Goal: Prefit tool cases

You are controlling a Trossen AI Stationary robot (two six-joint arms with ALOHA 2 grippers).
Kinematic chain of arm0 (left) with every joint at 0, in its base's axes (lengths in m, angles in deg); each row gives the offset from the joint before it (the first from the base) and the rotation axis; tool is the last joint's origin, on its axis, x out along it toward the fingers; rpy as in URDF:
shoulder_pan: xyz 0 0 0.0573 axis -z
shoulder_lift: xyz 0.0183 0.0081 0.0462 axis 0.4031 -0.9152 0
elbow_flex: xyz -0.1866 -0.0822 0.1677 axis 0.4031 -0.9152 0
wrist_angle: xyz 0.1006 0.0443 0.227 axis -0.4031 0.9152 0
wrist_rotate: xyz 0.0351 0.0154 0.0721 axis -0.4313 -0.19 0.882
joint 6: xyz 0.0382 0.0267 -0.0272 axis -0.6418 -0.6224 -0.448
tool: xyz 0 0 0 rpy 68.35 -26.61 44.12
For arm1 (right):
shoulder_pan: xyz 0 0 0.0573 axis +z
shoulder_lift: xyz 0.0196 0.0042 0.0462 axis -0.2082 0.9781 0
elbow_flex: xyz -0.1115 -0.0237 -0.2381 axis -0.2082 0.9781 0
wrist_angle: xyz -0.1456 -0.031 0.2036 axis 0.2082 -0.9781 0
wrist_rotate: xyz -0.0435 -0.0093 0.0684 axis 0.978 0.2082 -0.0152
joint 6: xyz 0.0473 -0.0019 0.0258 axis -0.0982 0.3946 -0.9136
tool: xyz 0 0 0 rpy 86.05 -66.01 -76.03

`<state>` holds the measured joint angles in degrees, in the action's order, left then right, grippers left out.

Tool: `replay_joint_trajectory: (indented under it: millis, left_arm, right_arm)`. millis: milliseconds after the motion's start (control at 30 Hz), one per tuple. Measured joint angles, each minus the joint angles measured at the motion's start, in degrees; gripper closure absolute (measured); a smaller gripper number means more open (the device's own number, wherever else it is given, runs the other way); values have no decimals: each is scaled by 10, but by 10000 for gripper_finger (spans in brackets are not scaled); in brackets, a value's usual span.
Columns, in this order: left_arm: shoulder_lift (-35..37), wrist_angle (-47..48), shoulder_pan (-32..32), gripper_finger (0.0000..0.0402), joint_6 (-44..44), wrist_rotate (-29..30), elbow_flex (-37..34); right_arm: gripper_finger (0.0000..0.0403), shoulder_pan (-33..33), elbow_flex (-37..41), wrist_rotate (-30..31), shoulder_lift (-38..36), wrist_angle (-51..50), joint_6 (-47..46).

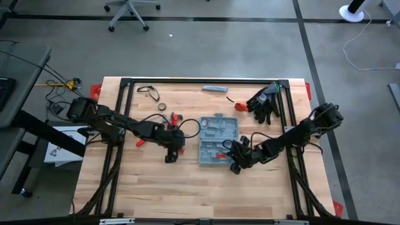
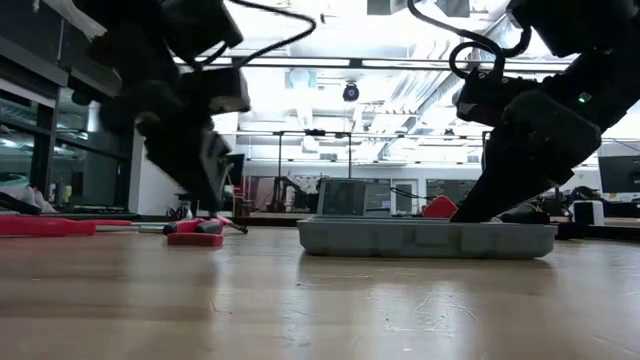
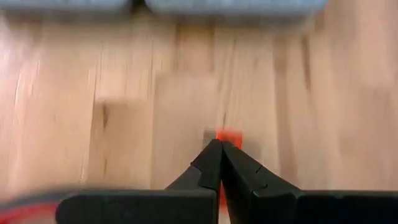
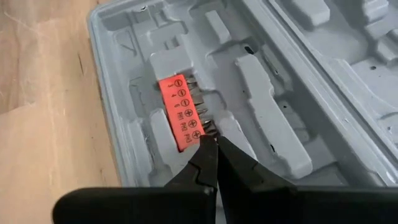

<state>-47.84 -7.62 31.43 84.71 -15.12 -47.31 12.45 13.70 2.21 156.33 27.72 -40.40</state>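
The right gripper [image 4: 210,142] is hovering over the near half of the open tool case [image 1: 218,139], its fingers pressed together with nothing between them, the tips sitting at the end of an orange bit holder [image 4: 181,111] seated in a moulded slot. The case is lying flat, lid folded out, at the middle of the wooden table [image 1: 156,187]; most of its moulded slots are showing bare. The left gripper [image 1: 170,154] is moving low over the tabletop to the left of the case, apart from it, fingers likewise pressed together; a small red piece [image 3: 229,135] is showing just beyond their tips, and whether it is touched cannot be told. Farther back, red-handled tools [image 1: 172,118] are lying on the table. Black gloves [image 1: 265,102] and a slim grey bar [image 1: 214,89] are lying near the far edge.
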Motion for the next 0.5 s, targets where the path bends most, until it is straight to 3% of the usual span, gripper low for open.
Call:
replay_joint_trajectory:
  millis: [200, 500]
  left_arm:
    - [-3, 27, -1, 361, -13, -40, -1]
    - [-5, 20, -17, 234, -25, -39, -1]
  right_arm:
    - [403, -1, 0, 5, 0, -1, 3]
    - [403, -1, 0, 6, 0, -1, 5]
